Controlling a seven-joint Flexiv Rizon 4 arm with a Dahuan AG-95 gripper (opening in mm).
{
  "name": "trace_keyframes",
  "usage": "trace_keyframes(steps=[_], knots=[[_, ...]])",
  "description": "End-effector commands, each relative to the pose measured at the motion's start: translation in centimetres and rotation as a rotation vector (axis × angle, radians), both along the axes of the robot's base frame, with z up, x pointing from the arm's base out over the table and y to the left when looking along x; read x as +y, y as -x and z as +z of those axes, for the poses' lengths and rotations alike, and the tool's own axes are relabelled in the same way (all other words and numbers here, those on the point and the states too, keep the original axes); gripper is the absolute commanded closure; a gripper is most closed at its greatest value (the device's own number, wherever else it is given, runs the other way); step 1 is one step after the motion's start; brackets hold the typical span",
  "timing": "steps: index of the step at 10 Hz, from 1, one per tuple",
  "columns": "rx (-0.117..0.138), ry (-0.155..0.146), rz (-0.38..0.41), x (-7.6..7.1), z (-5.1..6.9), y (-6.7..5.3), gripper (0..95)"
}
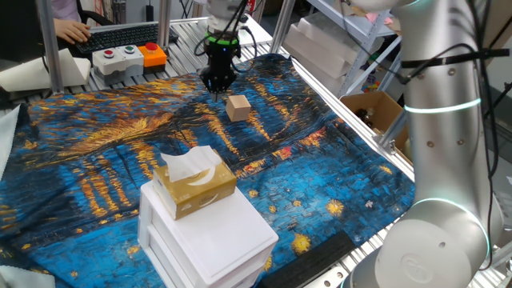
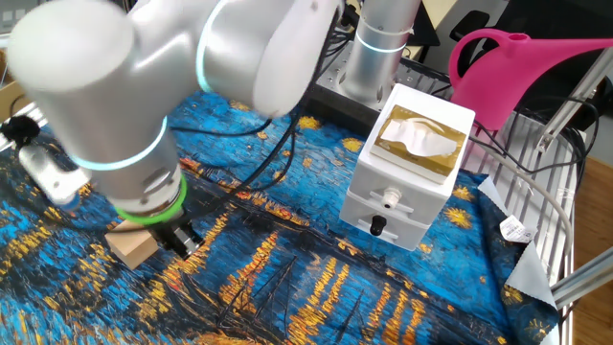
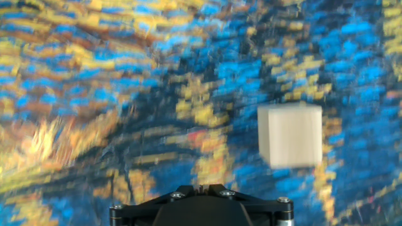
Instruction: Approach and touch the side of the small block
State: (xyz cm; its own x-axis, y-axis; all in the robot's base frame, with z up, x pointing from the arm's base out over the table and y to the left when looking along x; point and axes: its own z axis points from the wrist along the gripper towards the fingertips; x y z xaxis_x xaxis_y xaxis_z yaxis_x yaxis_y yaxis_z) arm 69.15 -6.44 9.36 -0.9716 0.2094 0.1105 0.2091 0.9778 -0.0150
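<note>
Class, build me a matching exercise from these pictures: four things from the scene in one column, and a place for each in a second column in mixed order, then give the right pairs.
Things
1. small block
2. tissue box
3. watering can
4. gripper

Places
A. on top of the white drawer unit
B. on the blue and yellow cloth, out in the open
C. low over the cloth, just beside the block
D. behind the drawer unit, off the cloth, in the other fixed view

Pairs: 1-B, 2-A, 3-D, 4-C
</note>
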Motion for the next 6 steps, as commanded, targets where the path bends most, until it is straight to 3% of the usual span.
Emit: trace_keyframes(steps=[1,3,6], knots=[[-0.006,0.005,0.012,-0.5,-0.3,0.5,95.0],[-0.018,0.025,0.028,-1.0,-0.7,0.1,95.0],[-0.06,0.036,0.052,-1.9,-1.2,-0.4,95.0]])
